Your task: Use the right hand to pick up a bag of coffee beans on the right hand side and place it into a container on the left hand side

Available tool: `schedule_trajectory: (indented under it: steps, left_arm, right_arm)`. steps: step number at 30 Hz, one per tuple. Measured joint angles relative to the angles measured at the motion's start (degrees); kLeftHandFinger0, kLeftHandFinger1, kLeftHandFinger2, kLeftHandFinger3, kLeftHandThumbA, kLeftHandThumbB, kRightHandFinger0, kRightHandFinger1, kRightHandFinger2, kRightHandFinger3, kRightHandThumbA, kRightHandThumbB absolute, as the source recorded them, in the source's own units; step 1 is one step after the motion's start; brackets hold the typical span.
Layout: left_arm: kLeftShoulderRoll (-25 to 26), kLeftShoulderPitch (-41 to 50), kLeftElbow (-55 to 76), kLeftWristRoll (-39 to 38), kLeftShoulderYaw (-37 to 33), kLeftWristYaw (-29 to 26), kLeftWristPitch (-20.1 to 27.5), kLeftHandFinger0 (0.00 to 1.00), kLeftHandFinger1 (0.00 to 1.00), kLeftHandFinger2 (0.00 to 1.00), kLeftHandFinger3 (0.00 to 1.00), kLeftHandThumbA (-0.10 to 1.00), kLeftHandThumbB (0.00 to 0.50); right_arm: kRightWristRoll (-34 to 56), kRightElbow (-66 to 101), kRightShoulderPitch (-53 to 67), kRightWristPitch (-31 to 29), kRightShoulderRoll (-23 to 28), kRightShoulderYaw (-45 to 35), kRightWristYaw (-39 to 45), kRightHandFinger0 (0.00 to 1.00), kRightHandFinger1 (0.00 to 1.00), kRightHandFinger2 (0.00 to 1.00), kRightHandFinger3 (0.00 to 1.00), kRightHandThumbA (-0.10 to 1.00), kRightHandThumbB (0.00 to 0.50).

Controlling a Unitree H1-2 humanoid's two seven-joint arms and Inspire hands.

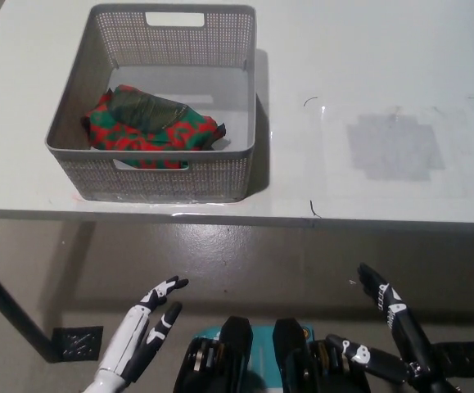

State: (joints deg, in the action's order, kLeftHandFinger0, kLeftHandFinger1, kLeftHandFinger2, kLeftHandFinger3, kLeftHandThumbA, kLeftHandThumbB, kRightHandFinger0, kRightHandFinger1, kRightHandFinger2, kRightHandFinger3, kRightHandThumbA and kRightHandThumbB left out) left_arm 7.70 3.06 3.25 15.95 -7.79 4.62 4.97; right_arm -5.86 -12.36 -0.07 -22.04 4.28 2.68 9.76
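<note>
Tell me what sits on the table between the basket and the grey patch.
Nothing: in the head view the white table is bare between the grey basket and the grey patch, apart from a few small dark marks.

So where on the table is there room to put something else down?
The table is bare right of the grey basket, out to its right edge; a grey patch marks the middle. The basket's front is crowded by the red-green bag; its back floor is bare.

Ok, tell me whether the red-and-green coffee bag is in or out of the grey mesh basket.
In: the red-and-green coffee bag lies flat inside the grey mesh basket.
</note>
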Motion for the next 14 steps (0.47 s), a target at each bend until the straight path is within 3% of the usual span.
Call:
schedule_trajectory:
  steps: [14]
  left_arm:
    - [-0.4,-0.3,-0.1,0.0,0.3,0.0,-0.1,1.0,1.0,1.0,1.0,1.0,0.27]
  right_arm:
    - [-0.1,0.3,-0.7,0.0,0.7,0.4,0.0,1.0,1.0,1.0,1.0,0.89,0.236]
